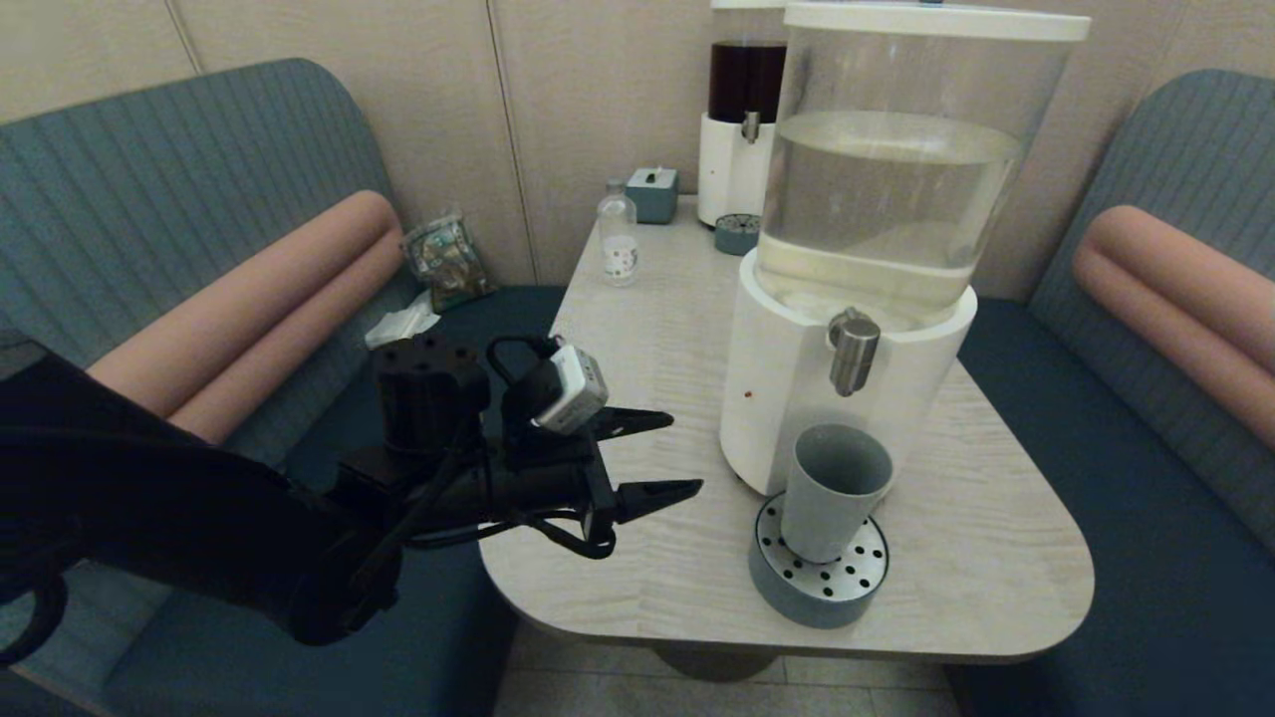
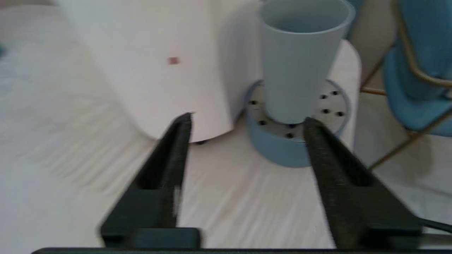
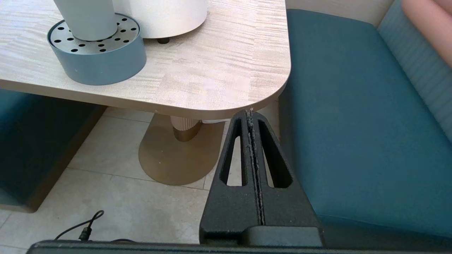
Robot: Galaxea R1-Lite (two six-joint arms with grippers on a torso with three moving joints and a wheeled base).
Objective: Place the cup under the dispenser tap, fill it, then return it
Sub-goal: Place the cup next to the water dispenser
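Observation:
The grey-blue cup (image 1: 832,488) (image 2: 300,60) stands upright on a round perforated drip tray (image 1: 819,588) (image 2: 282,144), right under the brushed-steel dispenser tap (image 1: 854,351) of the big white-based dispenser (image 1: 797,398). My left gripper (image 1: 682,455) (image 2: 247,121) hovers open over the table's left part, left of the cup and apart from it, fingers pointing at it with nothing between them. The cup's foot (image 3: 88,17) and the drip tray (image 3: 97,53) show in the right wrist view. My right gripper (image 3: 250,113) is shut and empty, parked low beside the table's near right corner.
A second dispenser with dark red liquid (image 1: 742,129), a small clear bottle (image 1: 618,234) and a grey box (image 1: 652,191) stand at the table's far end. Blue benches (image 3: 353,106) flank the table (image 1: 647,329). A gold pedestal (image 3: 176,151) stands on the tiled floor.

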